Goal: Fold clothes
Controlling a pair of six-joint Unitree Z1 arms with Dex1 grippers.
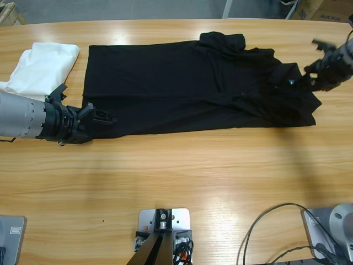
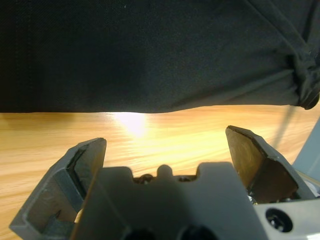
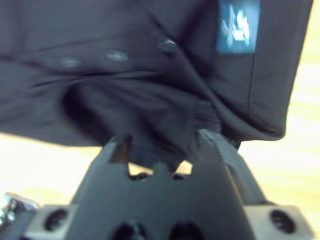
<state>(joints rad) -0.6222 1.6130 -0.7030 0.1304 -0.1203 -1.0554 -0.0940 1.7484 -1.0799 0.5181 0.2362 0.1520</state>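
Polo shirt (image 1: 182, 88) is lying spread across the wooden table (image 1: 193, 176), beside a white folded garment (image 1: 44, 66). Left gripper (image 1: 99, 118) is waiting open-jawed at its hem; right gripper (image 1: 309, 77) is open above collar fabric (label (image 3: 238, 26) showing).

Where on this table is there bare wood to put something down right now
The widest free patch is the near half of the table, between the black polo shirt and the front edge. A thin bare strip runs along the far edge behind the shirt. The far left is crowded: the white folded garment and left gripper sit there. The right gripper occupies the collar end.
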